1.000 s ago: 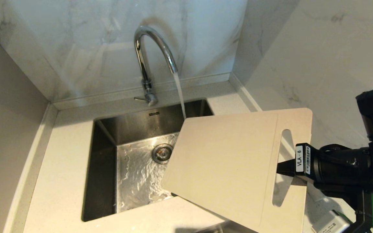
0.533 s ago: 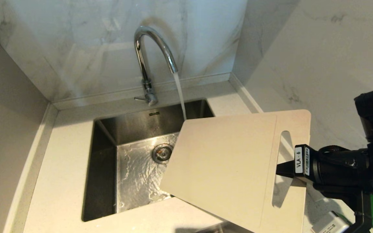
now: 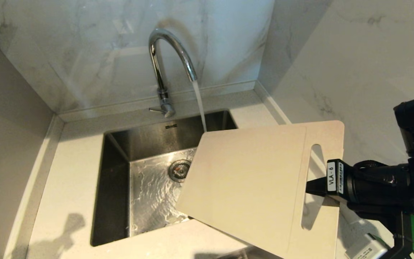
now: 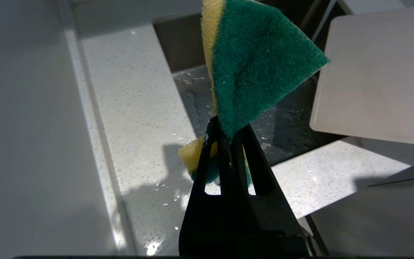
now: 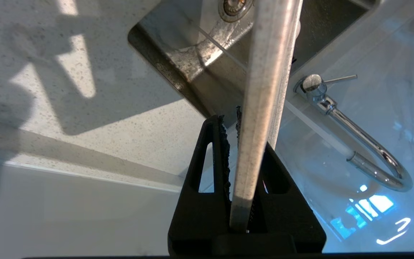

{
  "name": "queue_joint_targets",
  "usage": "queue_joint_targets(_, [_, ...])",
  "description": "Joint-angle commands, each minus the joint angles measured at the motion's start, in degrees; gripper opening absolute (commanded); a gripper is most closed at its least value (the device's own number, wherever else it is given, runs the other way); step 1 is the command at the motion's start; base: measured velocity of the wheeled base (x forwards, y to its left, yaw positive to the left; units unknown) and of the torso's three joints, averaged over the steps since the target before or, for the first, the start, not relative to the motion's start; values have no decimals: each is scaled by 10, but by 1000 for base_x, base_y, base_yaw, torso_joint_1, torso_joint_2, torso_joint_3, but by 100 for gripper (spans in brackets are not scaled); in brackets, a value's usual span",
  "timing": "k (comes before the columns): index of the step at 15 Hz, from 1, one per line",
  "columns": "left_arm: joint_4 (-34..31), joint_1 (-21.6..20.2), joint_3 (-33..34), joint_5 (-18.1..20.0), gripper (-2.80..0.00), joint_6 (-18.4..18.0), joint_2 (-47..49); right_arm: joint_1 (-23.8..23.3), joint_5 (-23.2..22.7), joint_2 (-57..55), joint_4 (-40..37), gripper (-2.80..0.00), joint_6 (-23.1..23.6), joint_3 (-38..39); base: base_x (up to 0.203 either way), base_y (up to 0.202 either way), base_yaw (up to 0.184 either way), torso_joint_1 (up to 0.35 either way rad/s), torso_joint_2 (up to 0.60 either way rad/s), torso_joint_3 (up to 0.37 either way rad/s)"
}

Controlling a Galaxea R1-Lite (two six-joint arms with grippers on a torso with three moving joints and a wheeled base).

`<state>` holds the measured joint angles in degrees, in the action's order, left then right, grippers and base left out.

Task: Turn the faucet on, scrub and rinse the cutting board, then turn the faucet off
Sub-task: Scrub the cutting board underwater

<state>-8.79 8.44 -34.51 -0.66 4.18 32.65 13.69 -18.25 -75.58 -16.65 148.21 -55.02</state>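
**A:** Where is the cutting board right now?

**B:** Held up in the air, tilted, over the right part of the steel sink. Its far corner sits just under the stream of water pouring from the chrome gooseneck faucet. The near lower corner hangs over the front rim of the sink. The end with the oblong handle slot points toward the robot's right.

**A:** Who has it?

**B:** The right pincer. Its fingers are clamped on the handle-slot end; in the right wrist view the board runs edge-on between the two black fingers, pinched tight.

**A:** And the left one?

**B:** The left pincer is closed on a sponge, yellow foam with a green scouring face, which sticks out beyond the fingertips. It hovers above the speckled white table to the left of the sink. It does not show in the head view, only what may be its shadow on the table at lower left.

**A:** The faucet lever?

**B:** A thin lever juts out to the left at the faucet's base. Water ripples across the sink bottom around the drain.
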Motion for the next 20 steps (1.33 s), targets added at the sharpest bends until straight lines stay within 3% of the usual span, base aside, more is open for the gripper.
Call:
queue_joint_targets(1, [1, 18, -40, 11, -280, 2, 90, 0, -1, -13, 0, -280, 9, -15, 0, 0, 0, 0, 0, 0])
queue_joint_targets(5, [11, 21, -85, 56, -280, 5, 128, 3, 0, -68, -1, -280, 10, -87, 0, 0, 0, 0, 0, 0])
queue_joint_targets(10, [28, 21, -184, 131, -280, 0, 224, 60, 1, -135, -37, -280, 8, -161, 0, 0, 0, 0, 0, 0])
queue_joint_targets(13, [58, 21, -210, 182, -280, -1, 255, 81, 1, -177, -69, -280, 17, -225, 0, 0, 0, 0, 0, 0])
queue_joint_targets(20, [60, 21, -223, 216, -280, 6, 274, 99, 5, -278, -111, -280, 42, -320, 0, 0, 0, 0, 0, 0])
